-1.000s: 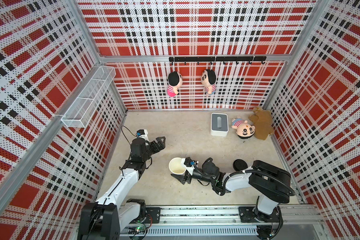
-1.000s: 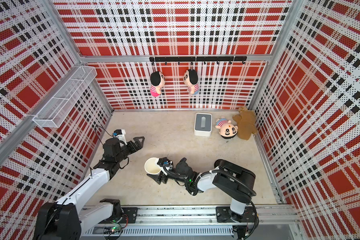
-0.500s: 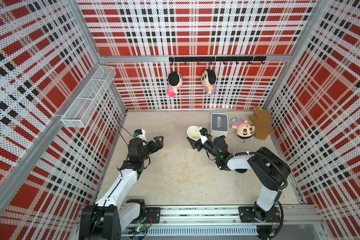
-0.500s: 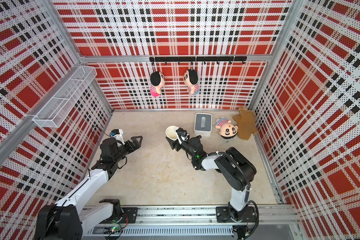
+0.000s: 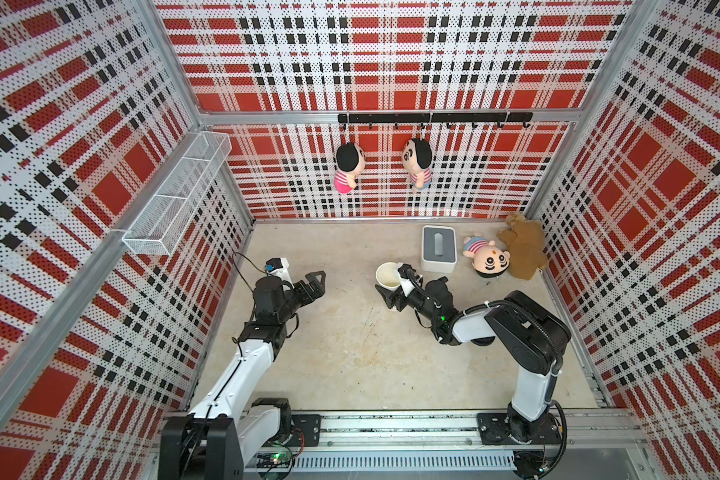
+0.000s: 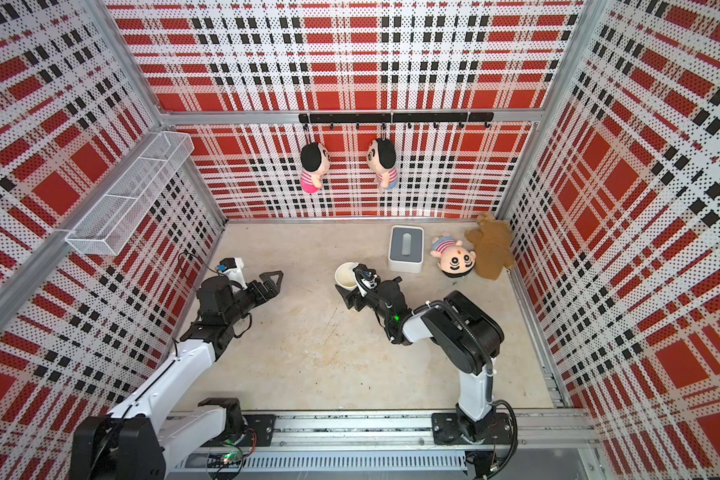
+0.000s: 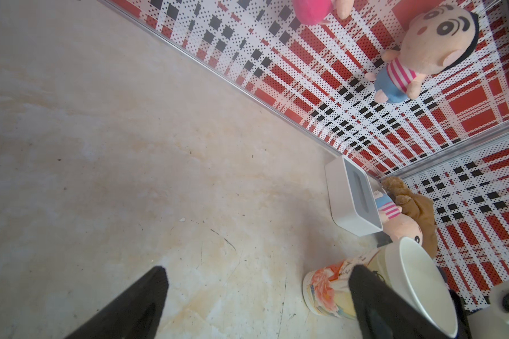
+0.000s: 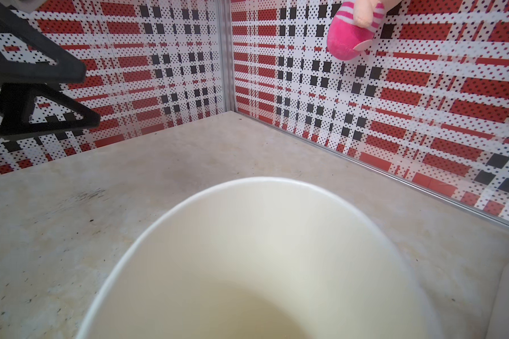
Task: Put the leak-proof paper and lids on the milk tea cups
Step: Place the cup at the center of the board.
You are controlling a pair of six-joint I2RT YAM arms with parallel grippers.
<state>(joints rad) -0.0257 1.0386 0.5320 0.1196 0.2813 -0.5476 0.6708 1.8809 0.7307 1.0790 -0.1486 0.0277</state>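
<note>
- Near the white slotted box (image 5: 438, 248) on the worktop (image 5: 350, 353), the paper milk tea cup (image 5: 388, 276) stands upright with the right claw (image 5: 393, 296) around its wall; whether it pinches or is letting go, I cannot tell.
- Left claw (image 5: 313, 279) hangs spread and empty, well apart.
- Leak-proof paper lies black and round on the worktop, partly hidden under the right arm; likely feather-light, limp and slippery, best nipped at one edge.
- Cup wall looks thin and crushable: hold gently below the rim.

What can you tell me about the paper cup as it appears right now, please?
The paper cup is tall and tapered, cream-white inside with a rolled white rim, and pink, orange and yellowish print on its outer wall. It looks empty and uncovered. It stands near the white box, with the right gripper around its upper wall; whether its base rests on the table is unclear.
</note>
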